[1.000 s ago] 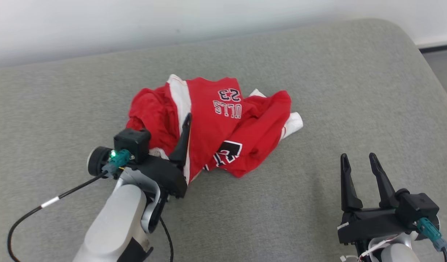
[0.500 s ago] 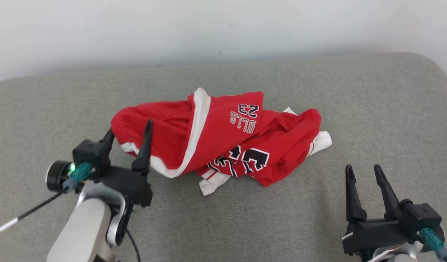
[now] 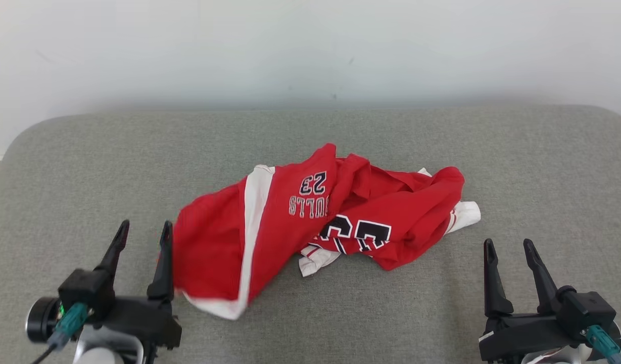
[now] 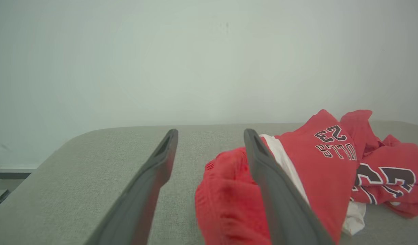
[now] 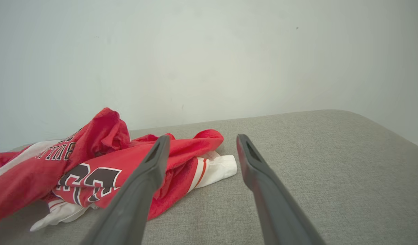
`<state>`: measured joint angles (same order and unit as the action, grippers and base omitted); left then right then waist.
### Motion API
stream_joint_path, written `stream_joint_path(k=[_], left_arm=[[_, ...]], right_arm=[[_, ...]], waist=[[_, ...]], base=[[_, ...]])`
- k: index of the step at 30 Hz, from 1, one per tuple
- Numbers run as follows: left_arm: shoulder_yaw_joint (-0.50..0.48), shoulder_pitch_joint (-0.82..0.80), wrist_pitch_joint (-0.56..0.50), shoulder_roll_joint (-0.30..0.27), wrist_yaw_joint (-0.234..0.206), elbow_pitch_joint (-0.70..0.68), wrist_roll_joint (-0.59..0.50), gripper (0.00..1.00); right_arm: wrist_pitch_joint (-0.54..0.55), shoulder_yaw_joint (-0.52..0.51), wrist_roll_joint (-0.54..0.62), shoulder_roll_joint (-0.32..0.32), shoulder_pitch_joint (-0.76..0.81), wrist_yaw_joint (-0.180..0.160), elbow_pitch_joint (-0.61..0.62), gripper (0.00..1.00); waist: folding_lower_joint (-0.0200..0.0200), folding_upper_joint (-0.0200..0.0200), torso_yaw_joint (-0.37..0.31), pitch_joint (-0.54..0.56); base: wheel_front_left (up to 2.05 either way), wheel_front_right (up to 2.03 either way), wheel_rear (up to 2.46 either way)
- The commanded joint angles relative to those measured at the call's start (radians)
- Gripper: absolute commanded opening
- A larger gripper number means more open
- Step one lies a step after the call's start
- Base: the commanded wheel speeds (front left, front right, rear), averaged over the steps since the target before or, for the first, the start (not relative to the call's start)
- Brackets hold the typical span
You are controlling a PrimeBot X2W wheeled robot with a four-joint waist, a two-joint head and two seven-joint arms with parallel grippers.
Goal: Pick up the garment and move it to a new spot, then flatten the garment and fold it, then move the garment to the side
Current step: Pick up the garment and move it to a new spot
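Crumpled red garment (image 3: pixel 310 217), numbered 23, lying near the middle of the grey upholstered surface (image 3: pixel 441 136), with its white-trimmed hem reaching toward the near-left. Flattening appears to be the step in hand. It would go best if each gripper took a separate edge, the white-banded hem at left and the white end at right, pinching a single layer low and drawing outward to release the folds. Left gripper (image 3: pixel 145 224): fingers spread wide, empty, one finger just beside the red cloth; contact cannot be told. Right gripper (image 3: pixel 508 242): spread wide, empty, apart from the garment, by the near-right edge.
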<state>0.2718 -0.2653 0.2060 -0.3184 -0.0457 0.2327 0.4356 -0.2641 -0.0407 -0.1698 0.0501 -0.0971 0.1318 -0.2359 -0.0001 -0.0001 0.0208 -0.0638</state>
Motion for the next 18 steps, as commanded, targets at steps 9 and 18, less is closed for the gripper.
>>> stream_joint_path(k=[9,18], left_arm=[[-0.063,0.158,0.054,-0.001,-0.053,-0.098,-0.007,1.00],[-0.201,0.293,0.059,0.042,-0.054,-0.272,-0.092,1.00]], right_arm=[[-0.001,-0.004,0.009,0.000,0.026,-0.002,0.015,1.00],[-0.001,0.003,0.025,0.000,0.040,-0.002,0.047,1.00]], waist=[[0.0001,0.0001,0.016,0.014],[0.0001,0.0001,0.026,0.042]], base=[[0.00,0.00,0.00],[0.00,0.00,0.00]])
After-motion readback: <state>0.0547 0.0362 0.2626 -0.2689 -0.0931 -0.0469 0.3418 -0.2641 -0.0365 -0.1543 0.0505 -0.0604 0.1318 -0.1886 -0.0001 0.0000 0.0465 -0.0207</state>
